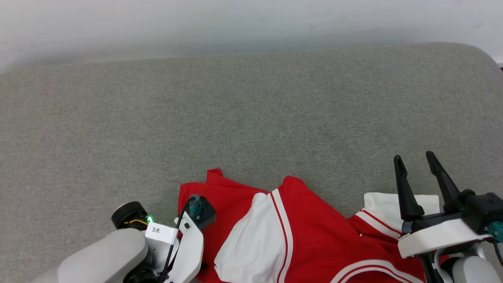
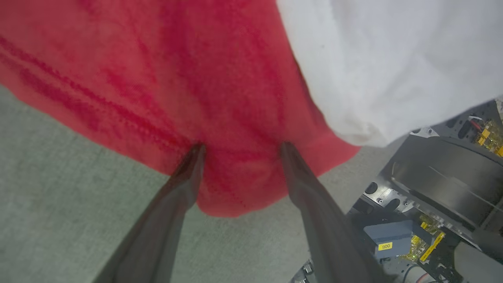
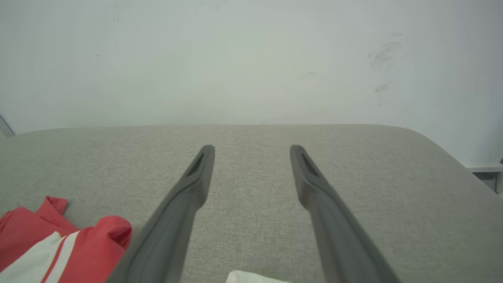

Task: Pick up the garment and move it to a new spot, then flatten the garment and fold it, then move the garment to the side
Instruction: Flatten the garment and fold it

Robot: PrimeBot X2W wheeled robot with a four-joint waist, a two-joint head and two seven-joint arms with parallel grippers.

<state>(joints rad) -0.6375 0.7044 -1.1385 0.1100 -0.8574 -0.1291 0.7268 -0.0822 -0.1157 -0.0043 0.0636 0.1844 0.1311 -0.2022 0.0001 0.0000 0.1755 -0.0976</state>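
Grey woven cloth covers the broad surface (image 1: pixel 251 110), which runs back to a pale wall (image 1: pixel 251 23). The garment (image 1: pixel 314 236) lies crumpled at the near edge. Its long axis runs left to right, across the front of both arms, and part of it drops out of the bottom of the head view.

The left gripper (image 2: pixel 242 151) points down onto the garment's left end. Its jaws are wide and both tips press into the red cloth just inside the edge, with nothing pinched between them.

The right gripper (image 1: pixel 414 156) hangs over the right end above a white sleeve (image 1: pixel 393 206). Its jaws are spread and empty, and its fingers aim away towards the wall rather than down at the cloth.

The left arm looks better placed: closing its jaws would gather a fold, while the right must first tip down onto the sleeve.
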